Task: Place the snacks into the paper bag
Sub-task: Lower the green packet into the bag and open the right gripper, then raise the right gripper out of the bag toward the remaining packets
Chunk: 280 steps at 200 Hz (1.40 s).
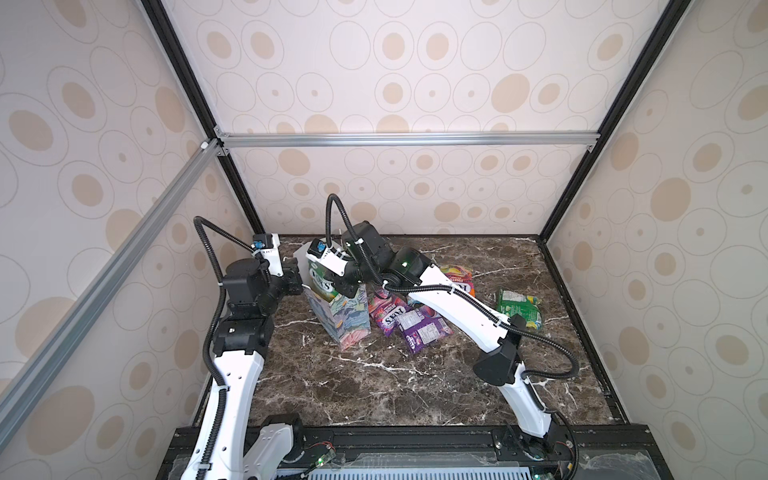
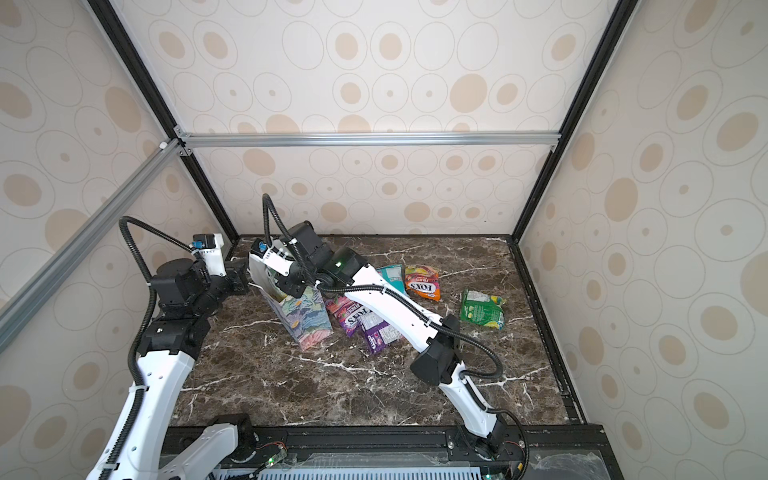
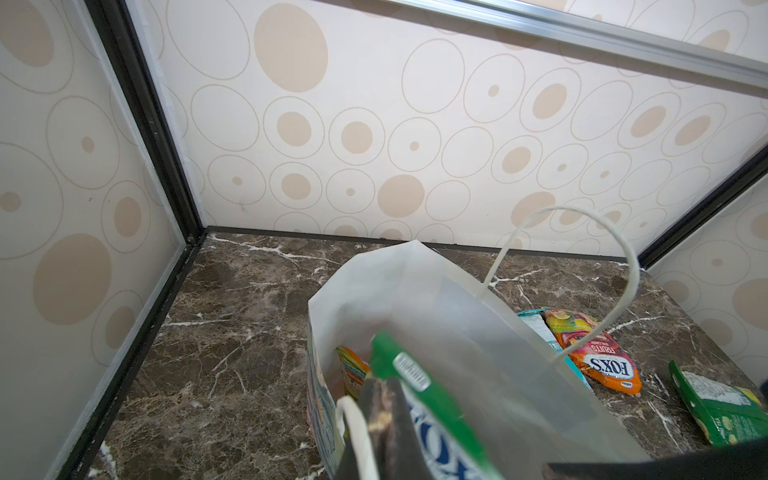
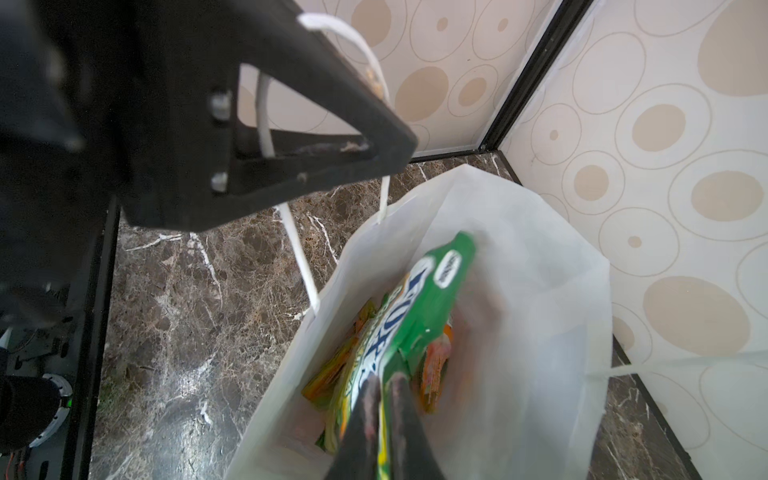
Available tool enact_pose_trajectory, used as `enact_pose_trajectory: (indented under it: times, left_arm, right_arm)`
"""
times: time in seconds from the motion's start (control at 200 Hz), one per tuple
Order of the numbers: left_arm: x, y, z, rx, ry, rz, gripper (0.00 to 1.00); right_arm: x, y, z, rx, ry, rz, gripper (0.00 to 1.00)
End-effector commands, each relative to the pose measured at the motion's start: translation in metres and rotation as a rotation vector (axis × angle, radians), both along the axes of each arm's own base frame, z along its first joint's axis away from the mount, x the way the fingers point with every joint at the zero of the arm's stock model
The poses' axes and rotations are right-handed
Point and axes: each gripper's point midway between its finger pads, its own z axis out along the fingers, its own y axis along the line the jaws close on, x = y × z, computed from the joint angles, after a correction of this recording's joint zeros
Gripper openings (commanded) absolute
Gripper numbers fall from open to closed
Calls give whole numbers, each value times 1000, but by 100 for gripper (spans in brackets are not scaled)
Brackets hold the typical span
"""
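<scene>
The paper bag (image 1: 347,322) (image 2: 309,322) stands upright left of the table's middle, its white inside (image 3: 457,299) (image 4: 540,291) open upward. My left gripper (image 1: 300,277) (image 3: 380,382) is shut on its near cord handle (image 3: 353,419). My right gripper (image 1: 347,286) (image 4: 384,382) reaches into the bag's mouth, shut on a green FOX'S snack (image 1: 322,283) (image 3: 440,399) (image 4: 428,299) that hangs partly inside. An orange snack (image 3: 351,370) lies in the bag. On the table right of the bag lie pink-red (image 1: 388,309), purple (image 1: 424,334), orange (image 2: 424,284), teal (image 2: 390,276) and green (image 1: 519,307) snacks.
The bag stands near the back left corner post (image 3: 145,124) and back wall. The far cord handle (image 3: 623,257) arches up over the bag. My right arm (image 1: 457,307) spans above the pink-red and purple packets. The dark marble tabletop (image 1: 374,386) runs forward of the bag.
</scene>
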Motion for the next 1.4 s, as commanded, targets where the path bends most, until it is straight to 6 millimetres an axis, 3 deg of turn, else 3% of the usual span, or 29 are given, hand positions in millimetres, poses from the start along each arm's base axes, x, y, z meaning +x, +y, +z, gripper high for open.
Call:
enact_pose_trajectory:
  times: [0.0, 0.18, 0.6, 0.625, 0.73, 0.915, 1.13, 1.396]
  left_arm:
    - [-1, 2, 7, 13, -21, 1, 0]
    - [-1, 2, 8, 15, -22, 2, 0]
    - [-1, 3, 6, 14, -19, 6, 0]
    - [-1, 3, 6, 15, -20, 7, 0]
    - [-1, 4, 5, 17, -17, 12, 0]
    - [0, 5, 4, 16, -14, 15, 0]
    - [1, 3, 3, 14, -12, 6, 0]
    - [3, 3, 1, 12, -4, 5, 0]
  right_arm:
    - [-4, 5, 20, 38, -58, 15, 22]
    - [-9, 4, 29, 49, -61, 18, 24]
    - [-35, -14, 71, 181, -44, 19, 24]
    - [-37, -15, 63, 168, -36, 17, 24]
    - [-43, -25, 63, 174, -29, 3, 24]
    - [-57, -55, 60, 195, -18, -37, 25]
    - [-50, -109, 48, 216, -86, -228, 25]
    - [-47, -174, 2, 153, -75, -438, 27]
